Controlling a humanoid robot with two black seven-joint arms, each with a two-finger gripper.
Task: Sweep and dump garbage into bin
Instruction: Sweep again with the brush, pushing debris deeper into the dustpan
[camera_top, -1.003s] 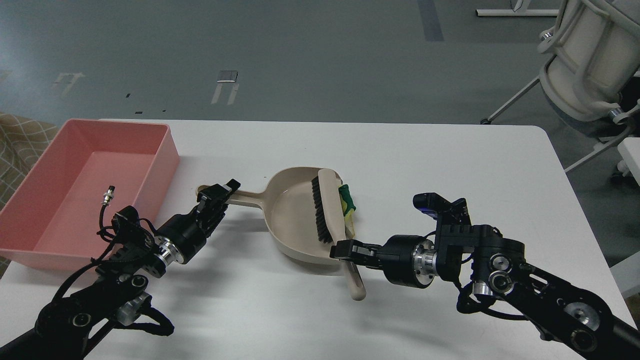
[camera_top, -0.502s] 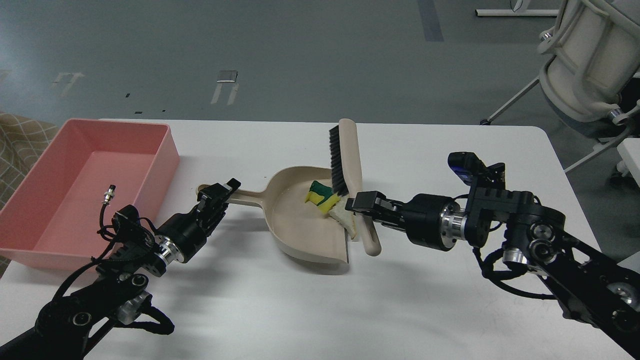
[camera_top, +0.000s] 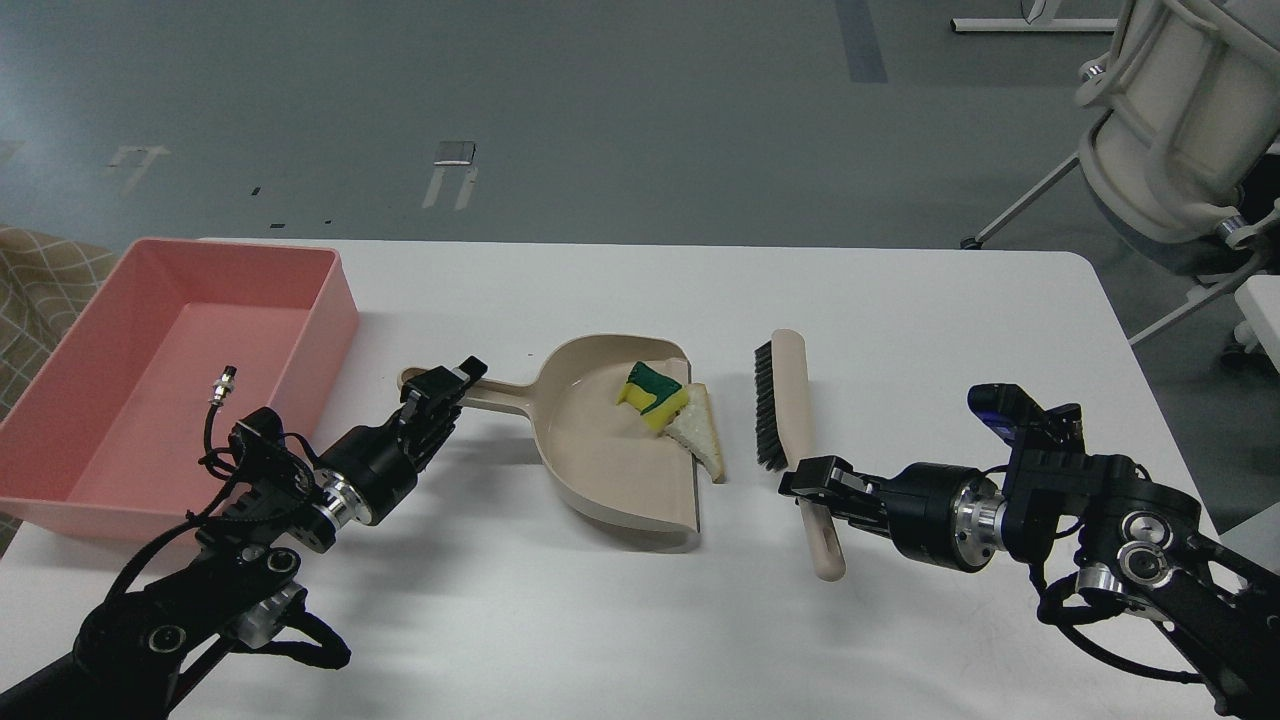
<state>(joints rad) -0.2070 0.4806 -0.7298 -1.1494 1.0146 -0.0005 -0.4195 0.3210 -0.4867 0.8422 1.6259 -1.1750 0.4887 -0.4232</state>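
The yellow sponge with green backing (camera_top: 651, 389) and the white bread slice (camera_top: 699, 436) lie in the mouth of the beige dustpan (camera_top: 588, 440), the slice partly over its front lip. My left gripper (camera_top: 444, 386) is shut on the dustpan's long handle, and the pan rests flat on the table. The pink bin (camera_top: 150, 370) stands at the left, holding no garbage. My right gripper (camera_top: 815, 481) is shut on the handle of the beige brush (camera_top: 784, 400), which lies on the table just right of the dustpan, bristles toward the pan.
The white table (camera_top: 900, 330) ends close behind the bin and dustpan. A white chair (camera_top: 1180, 130) stands off the table's far right corner. A cable with a metal plug (camera_top: 222, 385) sticks up from my left arm in front of the bin.
My right gripper swept the brush across the pan, pushing sponge and bread in, then carried it right and lowered it onto the table. The left gripper and dustpan stayed put.
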